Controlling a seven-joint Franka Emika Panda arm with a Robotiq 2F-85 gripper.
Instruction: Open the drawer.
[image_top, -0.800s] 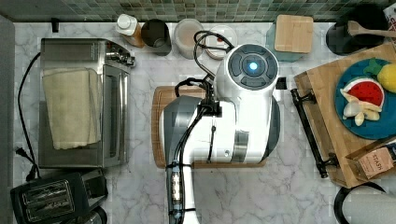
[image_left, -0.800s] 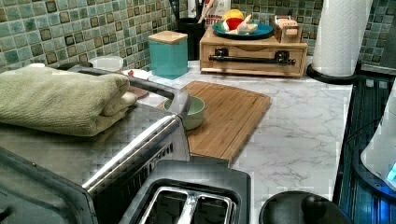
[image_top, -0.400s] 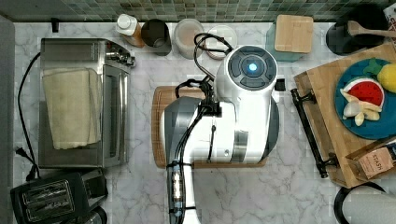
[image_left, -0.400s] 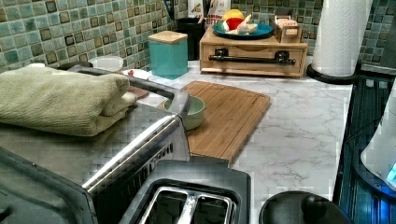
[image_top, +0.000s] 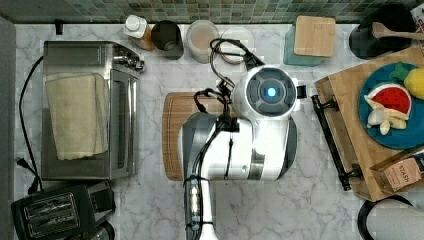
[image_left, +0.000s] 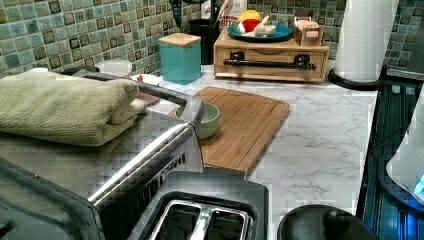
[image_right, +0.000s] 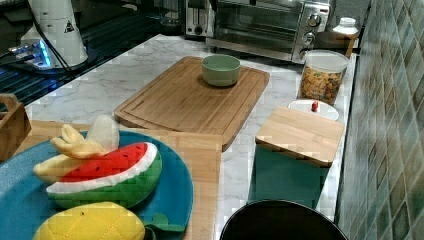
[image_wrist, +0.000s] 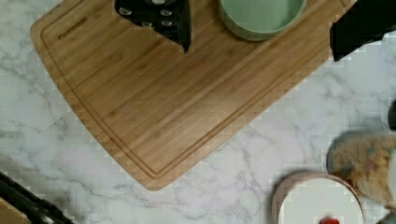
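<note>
Hardly shifted since the earlier top view, the arm (image_top: 240, 145) is seen over the board (image_top: 172, 135); the drawer (image_top: 350, 145) lies closed at 3 o'clock. Left view: drawer handle (image_left: 270, 63) at 12 o'clock. Wrist view: gripper (image_wrist: 261, 23) fingers spread, nothing grasped, above the bowl (image_wrist: 261, 16).

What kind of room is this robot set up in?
It looks like a kitchen counter, possibly a mock-up: a toaster oven, a toaster and a bamboo cutting board sit on a marble countertop against a tiled wall.
</note>
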